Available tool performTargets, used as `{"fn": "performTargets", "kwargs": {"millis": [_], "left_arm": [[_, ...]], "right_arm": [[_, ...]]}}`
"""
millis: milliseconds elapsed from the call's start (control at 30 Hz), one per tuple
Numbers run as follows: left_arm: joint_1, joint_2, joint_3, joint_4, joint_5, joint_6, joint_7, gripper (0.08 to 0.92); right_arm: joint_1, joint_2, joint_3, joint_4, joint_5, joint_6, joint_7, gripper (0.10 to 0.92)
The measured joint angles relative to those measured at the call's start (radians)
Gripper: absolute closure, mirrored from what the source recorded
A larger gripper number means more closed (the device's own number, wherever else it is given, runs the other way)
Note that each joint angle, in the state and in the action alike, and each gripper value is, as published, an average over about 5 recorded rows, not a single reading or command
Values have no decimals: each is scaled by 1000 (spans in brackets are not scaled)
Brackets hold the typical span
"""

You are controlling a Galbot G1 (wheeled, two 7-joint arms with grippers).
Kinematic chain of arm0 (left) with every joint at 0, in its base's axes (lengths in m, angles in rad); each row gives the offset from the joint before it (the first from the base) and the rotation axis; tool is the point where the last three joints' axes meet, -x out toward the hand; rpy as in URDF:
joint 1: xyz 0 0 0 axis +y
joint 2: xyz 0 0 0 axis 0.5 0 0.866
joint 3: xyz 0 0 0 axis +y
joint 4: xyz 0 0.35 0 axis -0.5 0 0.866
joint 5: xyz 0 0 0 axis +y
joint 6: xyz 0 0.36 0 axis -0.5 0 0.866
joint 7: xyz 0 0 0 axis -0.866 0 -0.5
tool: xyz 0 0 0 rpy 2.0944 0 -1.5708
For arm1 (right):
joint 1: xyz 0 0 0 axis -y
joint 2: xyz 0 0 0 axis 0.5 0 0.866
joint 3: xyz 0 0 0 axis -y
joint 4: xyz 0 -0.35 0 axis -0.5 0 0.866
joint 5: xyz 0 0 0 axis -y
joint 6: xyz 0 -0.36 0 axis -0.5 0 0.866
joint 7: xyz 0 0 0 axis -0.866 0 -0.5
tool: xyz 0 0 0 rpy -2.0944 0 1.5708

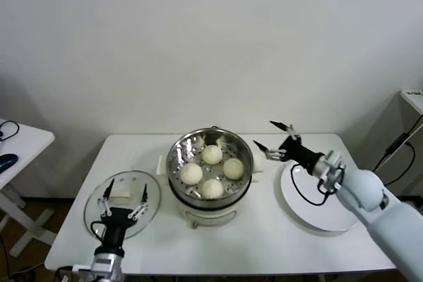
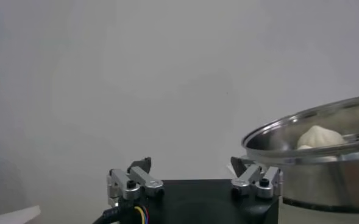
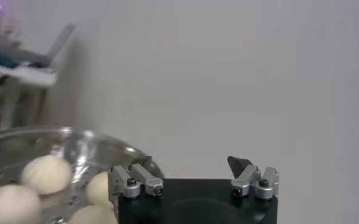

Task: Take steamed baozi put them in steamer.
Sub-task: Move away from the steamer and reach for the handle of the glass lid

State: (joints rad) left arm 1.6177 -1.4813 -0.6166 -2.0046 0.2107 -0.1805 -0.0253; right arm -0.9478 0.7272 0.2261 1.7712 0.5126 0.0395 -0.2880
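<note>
The steamer (image 1: 178, 153), a shiny steel pot on a cream base, stands at the middle of the white table. Several steamed baozi (image 1: 211, 154) lie on its perforated floor. My right gripper (image 1: 264, 133) hangs open and empty just beyond the pot's right rim, above the table. In the right wrist view that gripper (image 3: 191, 161) shows wide jaws, with the baozi (image 3: 45, 173) in the steamer (image 3: 75, 137) to one side. My left gripper (image 1: 127, 186) stands open and empty over the glass lid (image 1: 92, 211). The left wrist view has this gripper (image 2: 191, 163) beside the steamer (image 2: 325, 158).
A flat white plate (image 1: 317, 209) lies at the table's right, under my right forearm. The glass lid with its white knob (image 1: 121, 195) rests at the front left. A small side table (image 1: 26, 140) stands at far left, another ledge (image 1: 413, 97) at far right.
</note>
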Motion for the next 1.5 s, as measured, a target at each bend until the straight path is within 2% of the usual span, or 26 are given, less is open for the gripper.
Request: {"fn": "performTargets", "kwargs": {"millis": [267, 600, 1100, 1500], "left_arm": [[-10, 9, -21, 3, 60, 52, -22, 177], [-37, 34, -70, 52, 294, 99, -31, 177], [-116, 41, -145, 238, 967, 13, -97, 177], [-194, 52, -152, 366, 1246, -26, -102, 177]], "right_arm": [[-289, 175, 318, 41, -63, 69, 26, 203], [-471, 323, 446, 45, -99, 127, 23, 203], [-523, 391, 500, 35, -120, 137, 17, 203], [-532, 409, 525, 25, -127, 142, 8, 203]]}}
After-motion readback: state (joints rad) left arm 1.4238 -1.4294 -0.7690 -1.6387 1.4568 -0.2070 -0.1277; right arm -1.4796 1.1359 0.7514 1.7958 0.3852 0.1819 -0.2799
